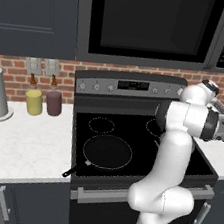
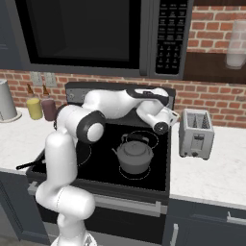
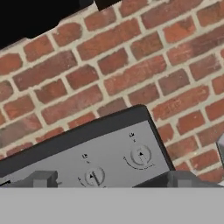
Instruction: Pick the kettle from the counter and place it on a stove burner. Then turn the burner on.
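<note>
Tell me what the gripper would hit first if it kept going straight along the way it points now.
Most likely the stove's control panel, near its two right-hand knobs: the open gripper looks straight at them, brick wall behind. How far off the panel lies is hard to judge.

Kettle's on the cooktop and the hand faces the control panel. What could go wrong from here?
1. The hand view shows two similar knobs side by side; the open gripper may turn the one for another burner.
2. The kettle sits on a front burner ring, directly below the reaching arm; a low elbow or wrist might bump its handle.
3. The toaster stands close beside the wrist, so a swing to the right risks clipping it.
</note>
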Motion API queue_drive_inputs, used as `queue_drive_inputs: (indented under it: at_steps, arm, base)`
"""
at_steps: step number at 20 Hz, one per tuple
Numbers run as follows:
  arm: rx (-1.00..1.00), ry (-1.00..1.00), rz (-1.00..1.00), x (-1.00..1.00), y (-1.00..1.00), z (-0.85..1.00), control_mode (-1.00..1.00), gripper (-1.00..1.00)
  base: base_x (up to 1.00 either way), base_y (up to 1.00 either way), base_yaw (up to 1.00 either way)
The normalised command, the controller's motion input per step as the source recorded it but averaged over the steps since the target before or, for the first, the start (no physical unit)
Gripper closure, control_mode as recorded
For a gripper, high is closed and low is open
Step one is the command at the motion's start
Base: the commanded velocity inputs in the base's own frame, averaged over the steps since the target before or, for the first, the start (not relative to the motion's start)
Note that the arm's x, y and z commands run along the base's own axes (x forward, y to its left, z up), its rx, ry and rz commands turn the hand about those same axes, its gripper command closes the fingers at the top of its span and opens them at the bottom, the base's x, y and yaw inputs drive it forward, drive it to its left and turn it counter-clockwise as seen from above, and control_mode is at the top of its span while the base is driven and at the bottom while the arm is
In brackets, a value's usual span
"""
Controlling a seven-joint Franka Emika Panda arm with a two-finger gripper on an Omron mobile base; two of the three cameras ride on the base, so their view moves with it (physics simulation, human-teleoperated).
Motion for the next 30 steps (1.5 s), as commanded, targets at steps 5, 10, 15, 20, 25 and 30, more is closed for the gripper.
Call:
queue_drive_inputs:
  at_steps: [5, 10, 15, 20, 25, 30]
  arm:
    - [0.0, 0.0, 0.0, 0.4, -0.39, 0.0, -1.0, -1.0]
    - [0.0, 0.0, 0.0, 0.31, -0.3, 0.0, -1.0, -1.0]
    - [-0.01, 0.0, 0.0, 0.22, 0.0, -0.07, -1.0, -1.0]
    - [-0.07, 0.0, 0.0, 0.01, 0.0, -0.26, -1.0, -1.0]
    - [-0.06, 0.0, 0.0, 0.0, -0.03, -0.27, -1.0, -1.0]
    - [-0.02, 0.0, 0.0, 0.03, 0.0, -0.16, -1.0, -1.0]
  base:
    - [0.0, 0.0, 0.0]
    - [0.0, 0.0, 0.0]
    - [0.0, 0.0, 0.0]
    - [0.0, 0.0, 0.0]
    - [0.0, 0.0, 0.0]
    - [0.0, 0.0, 0.0]
